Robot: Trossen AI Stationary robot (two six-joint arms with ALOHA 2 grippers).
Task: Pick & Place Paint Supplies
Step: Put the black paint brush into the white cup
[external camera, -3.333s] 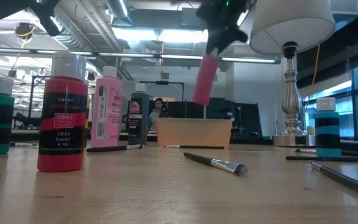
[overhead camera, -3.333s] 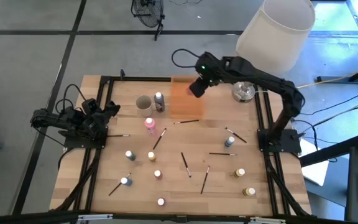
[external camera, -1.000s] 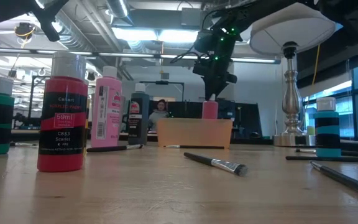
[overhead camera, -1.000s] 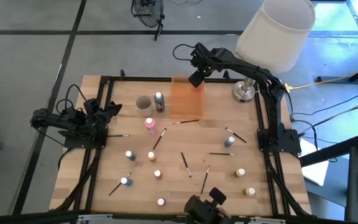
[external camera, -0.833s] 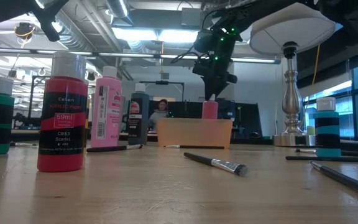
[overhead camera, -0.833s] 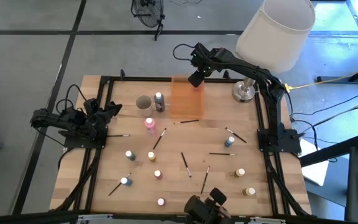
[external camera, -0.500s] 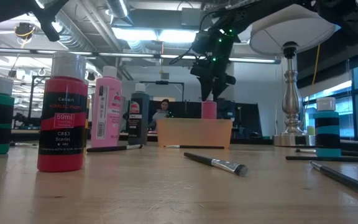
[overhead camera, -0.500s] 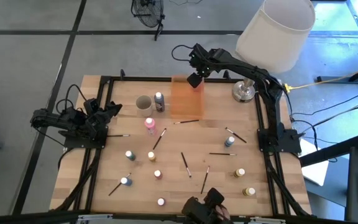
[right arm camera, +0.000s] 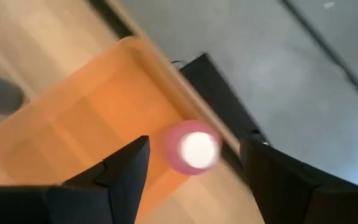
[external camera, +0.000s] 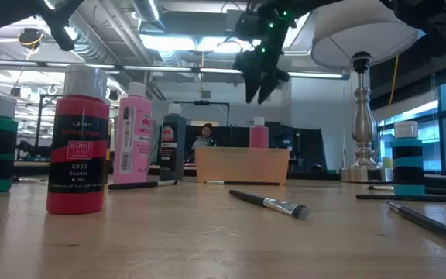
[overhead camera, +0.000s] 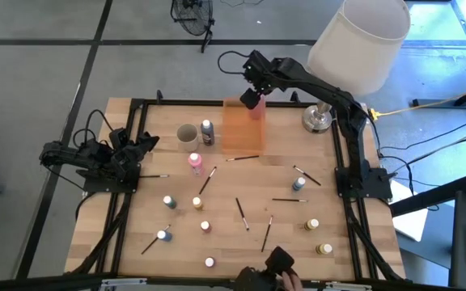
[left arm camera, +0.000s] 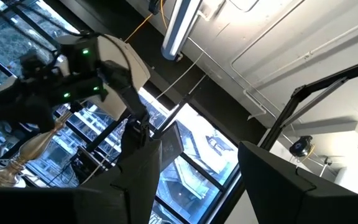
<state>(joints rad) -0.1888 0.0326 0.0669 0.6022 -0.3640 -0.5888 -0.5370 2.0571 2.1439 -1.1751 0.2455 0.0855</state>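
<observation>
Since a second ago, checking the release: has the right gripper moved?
Yes. The right gripper has lifted clear of the pink bottle standing in the orange tray, jaws open.

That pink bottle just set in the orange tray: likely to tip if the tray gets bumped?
Probably somewhat. The pink bottle stands upright, tall and narrow, at the far corner of the orange tray, so it looks top-heavy. The tray wall beside it may catch it. The right gripper hangs open above it.

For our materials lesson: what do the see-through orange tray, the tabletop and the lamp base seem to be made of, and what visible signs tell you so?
Translucent orange tray: probably plastic, since the wood shows through its tinted walls.
Pale tabletop: looks like wood, matt, with visible grain and plank lines.
Silvery lamp base: apparently polished metal, given its bright reflections and turned shape.
</observation>
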